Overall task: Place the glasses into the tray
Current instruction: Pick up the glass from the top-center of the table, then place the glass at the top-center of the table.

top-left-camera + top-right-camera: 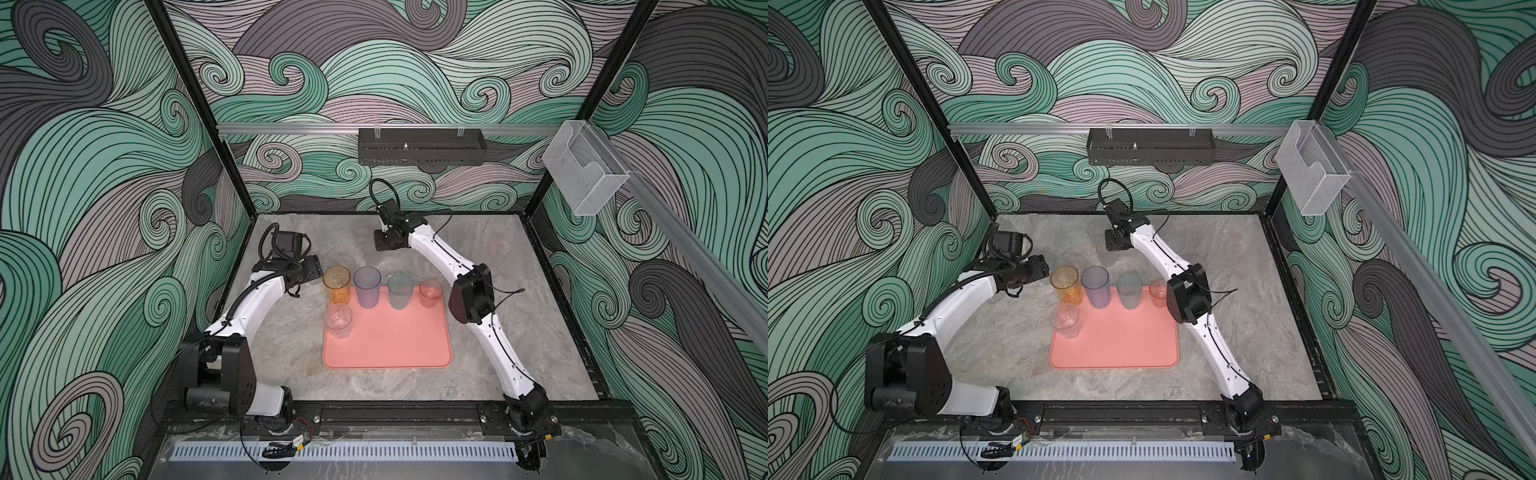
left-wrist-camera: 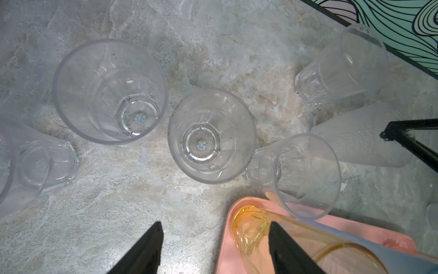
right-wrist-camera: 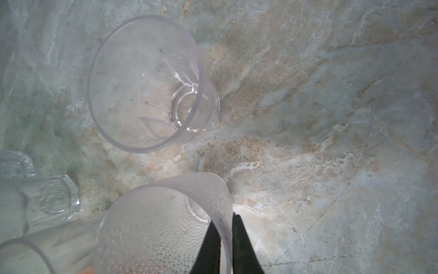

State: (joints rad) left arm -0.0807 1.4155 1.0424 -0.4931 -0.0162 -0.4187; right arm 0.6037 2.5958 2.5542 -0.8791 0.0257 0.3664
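The pink tray [image 1: 395,345] lies flat on the desk. It has round corners and a low rim. Four coloured glasses stand up in a row along its far edge: a tall orange glass [image 1: 336,284], a tall purple glass [image 1: 367,286], a tall green glass [image 1: 400,291] and a short red glass [image 1: 430,293]. A short clear glass [image 1: 338,321] with a cut pattern stands on the tray, just in front of the orange one. More clear glasses [image 2: 110,92] stand on the desk past the tray, near each other. One more, a bumpy glass [image 3: 166,225], has its wall pinched between the right jaws.
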